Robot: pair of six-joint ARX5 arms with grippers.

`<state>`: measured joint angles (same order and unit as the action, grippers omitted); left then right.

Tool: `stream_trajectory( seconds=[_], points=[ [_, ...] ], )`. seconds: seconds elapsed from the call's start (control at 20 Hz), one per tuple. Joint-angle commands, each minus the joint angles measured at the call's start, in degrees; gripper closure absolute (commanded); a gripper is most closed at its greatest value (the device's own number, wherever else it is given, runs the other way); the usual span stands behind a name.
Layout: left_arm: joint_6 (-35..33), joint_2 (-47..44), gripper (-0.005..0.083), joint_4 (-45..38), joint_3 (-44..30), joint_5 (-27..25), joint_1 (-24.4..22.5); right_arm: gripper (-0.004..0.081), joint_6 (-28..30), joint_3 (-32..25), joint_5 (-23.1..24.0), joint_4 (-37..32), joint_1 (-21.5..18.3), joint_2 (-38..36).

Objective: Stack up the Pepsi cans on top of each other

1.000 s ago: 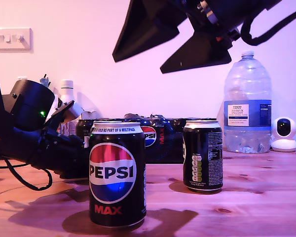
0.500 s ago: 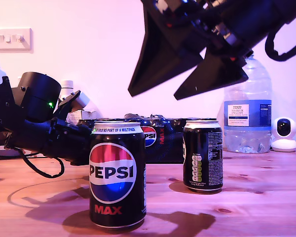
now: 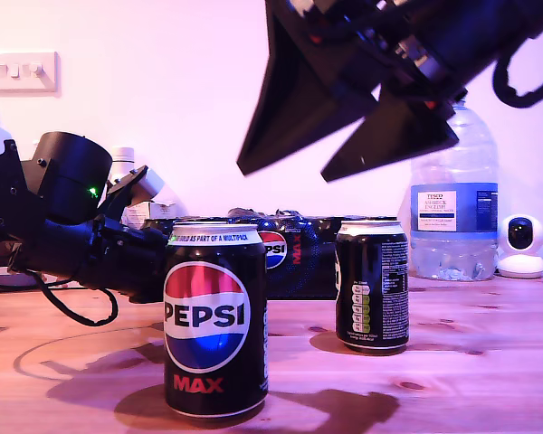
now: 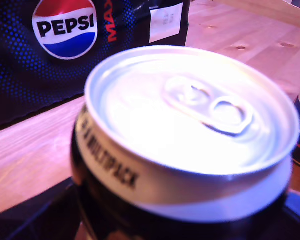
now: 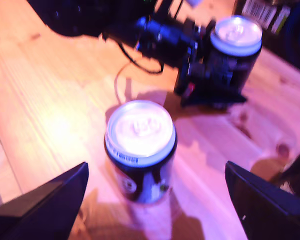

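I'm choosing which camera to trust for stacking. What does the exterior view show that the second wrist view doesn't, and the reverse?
Only the exterior view: the water bottle, the light switch, the small white camera and the front can with its Pepsi logo. Only the second wrist view: silver lids from above, and a far can sitting at my first gripper. Both: the wooden table and my second gripper, open.
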<state>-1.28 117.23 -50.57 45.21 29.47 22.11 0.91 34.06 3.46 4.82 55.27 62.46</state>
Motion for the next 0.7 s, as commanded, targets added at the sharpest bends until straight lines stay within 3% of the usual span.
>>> stream_trajectory(
  seconds=[0.0, 0.1, 0.15, 0.5, 0.65],
  points=[
    [-0.3, -0.2, -0.001, -0.3, -0.3, 0.1, 0.2, 0.0138, -1.1, 0.5, 0.1, 0.3, 0.6, -0.5],
    [-0.3, -0.2, -0.001, -0.3, -0.3, 0.1, 0.2, 0.0362, -1.0, 0.5, -0.4, 0.7, 0.6, -0.5],
    [-0.3, -0.2, -0.001, -0.3, -0.3, 0.1, 0.2, 0.0401, -1.0, 0.5, -0.5, 0.6, 0.6, -0.6],
    [-0.3, -0.3, 0.0013, -0.3, -0.3, 0.1, 0.1, 0.04, -1.0, 0.5, -0.2, 1.2, 0.6, -0.9],
    [-0.3, -0.5, 0.0181, -0.1, -0.3, 0.1, 0.1, 0.04, -0.9, 0.5, 0.1, 2.0, 0.5, -0.9]
  ],
)
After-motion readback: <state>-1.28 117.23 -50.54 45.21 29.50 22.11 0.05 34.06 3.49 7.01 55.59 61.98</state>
